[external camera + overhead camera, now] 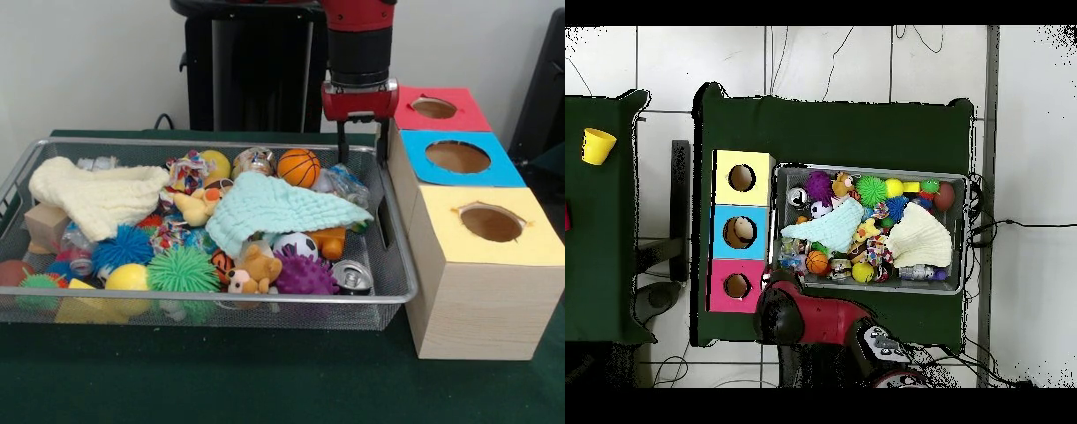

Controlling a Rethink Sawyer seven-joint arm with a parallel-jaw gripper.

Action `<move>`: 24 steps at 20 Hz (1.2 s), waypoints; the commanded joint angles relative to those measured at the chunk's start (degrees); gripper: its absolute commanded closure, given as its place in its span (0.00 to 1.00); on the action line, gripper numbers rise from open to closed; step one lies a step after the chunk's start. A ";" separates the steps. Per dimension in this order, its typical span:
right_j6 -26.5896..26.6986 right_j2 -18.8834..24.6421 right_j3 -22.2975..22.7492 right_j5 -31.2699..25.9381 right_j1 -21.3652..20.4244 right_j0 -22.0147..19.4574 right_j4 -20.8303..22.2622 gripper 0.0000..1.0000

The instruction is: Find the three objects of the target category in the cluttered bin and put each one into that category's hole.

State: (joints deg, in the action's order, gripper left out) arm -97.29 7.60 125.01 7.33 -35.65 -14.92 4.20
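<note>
Boxes: three wooden ones in a row beside the bin (pixel 402 291), each with a round hole on top; yellow box (pixel 490 265) nearest, blue box (pixel 459 159) behind it, red box (pixel 437 110) farthest.
Bin front: green spiky ball (pixel 183 269), purple spiky ball (pixel 305 276), teddy (pixel 254 269), can (pixel 353 278).
Bin middle: soccer ball (pixel 294 245) under the edge of a teal cloth (pixel 274 208); cream cloth (pixel 97 194) at the other end.
Bin back: basketball (pixel 298 167).
Gripper (pixel 361 150): above the bin's far corner next to the red box, fingers spread, holding nothing.

A wire mesh bin (pixel 402 291) sits heaped with balls, spiky toys, cloths and cans; just beside it stand three wooden boxes (pixel 477 309) with red, blue and yellow holed tops
</note>
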 commanded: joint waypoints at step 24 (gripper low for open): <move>-4.52 -1.10 -11.59 -9.96 -0.28 -2.59 0.77 0.00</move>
State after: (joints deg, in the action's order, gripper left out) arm -97.29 3.30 118.97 2.70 -36.01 -15.36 3.83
